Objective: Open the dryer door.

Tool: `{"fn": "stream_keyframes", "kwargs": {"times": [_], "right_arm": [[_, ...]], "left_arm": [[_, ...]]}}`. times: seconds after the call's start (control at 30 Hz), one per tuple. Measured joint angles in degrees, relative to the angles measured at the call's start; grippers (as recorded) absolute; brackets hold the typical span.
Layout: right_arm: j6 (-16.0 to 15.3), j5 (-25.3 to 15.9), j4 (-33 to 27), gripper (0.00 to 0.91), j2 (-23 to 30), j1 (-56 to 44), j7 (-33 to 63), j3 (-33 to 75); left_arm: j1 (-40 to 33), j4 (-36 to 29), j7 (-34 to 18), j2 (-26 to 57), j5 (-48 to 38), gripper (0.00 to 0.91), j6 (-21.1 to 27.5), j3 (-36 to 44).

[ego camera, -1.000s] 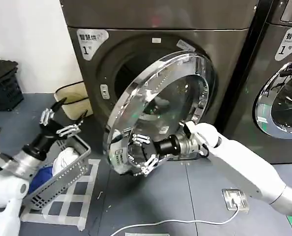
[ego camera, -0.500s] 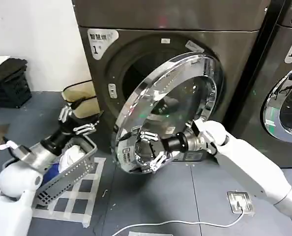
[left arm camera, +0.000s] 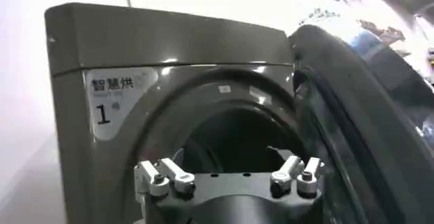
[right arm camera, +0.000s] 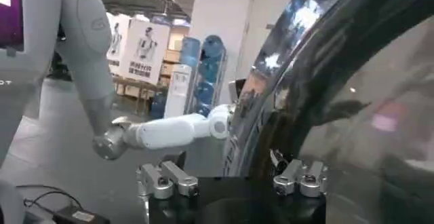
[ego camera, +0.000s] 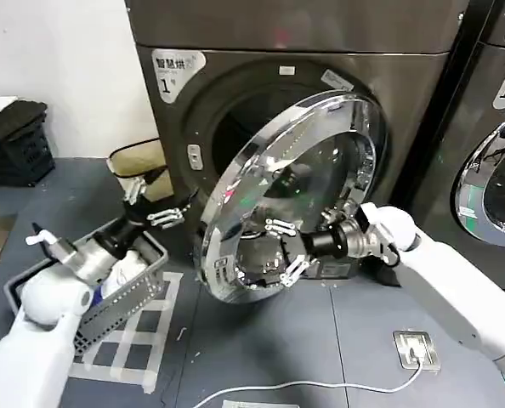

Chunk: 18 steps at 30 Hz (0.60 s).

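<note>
Chrome-ringed dark-glass dryer door (ego camera: 308,183)

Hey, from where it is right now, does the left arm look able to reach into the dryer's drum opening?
Probably yes. The left gripper is open and points at the dryer opening. The dryer door is swung out to the right, where the right gripper is at its glass, so nothing visibly blocks the left side.

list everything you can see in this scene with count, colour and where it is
dryer: 1, dark grey-brown, centre back, sticker "1"
dryer door: 1, chrome ring, dark glass, swung partly open
second machine: 1, dark grey, far right
laundry basket: 1, grey, floor left, holding clothes
crate: 1, black, far left
socket and cable: 1, white, floor right
left hand: open, beside the dryer opening
right hand: open, at the door's glass
</note>
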Motion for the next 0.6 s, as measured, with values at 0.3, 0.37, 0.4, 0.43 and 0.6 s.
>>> {"fn": "stream_keyframes", "kwargs": {"times": [0.3, 0.37, 0.4, 0.43, 0.6], "right_arm": [[-0.49, 0.7, 3.58, 0.907, -5.2, -6.12, -0.59, 6.98], [-0.5, 1.08, 4.69, 0.907, -6.7, -8.53, -0.61, 9.8], [-0.5, 1.37, 5.4, 0.907, -7.56, -10.22, -0.7, 11.6], [-0.5, 1.53, 6.07, 0.907, -8.32, -11.97, -0.77, 13.43], [0.01, 3.74, 10.62, 0.907, -12.84, -24.05, -1.16, 25.76]], "left_arm": [[-3.69, 2.37, 0.26, -1.13, 0.13, 0.907, -0.31, 4.31], [-4.61, 2.85, 0.37, -1.52, 0.2, 0.907, -0.4, 5.49], [-4.91, 3.03, 0.45, -1.66, 0.21, 0.907, -0.46, 6.05], [-5.2, 3.21, 0.55, -1.82, 0.23, 0.907, -0.52, 6.59], [-6.74, 3.33, 0.87, -2.41, 0.25, 0.907, -0.74, 9.25]]}}
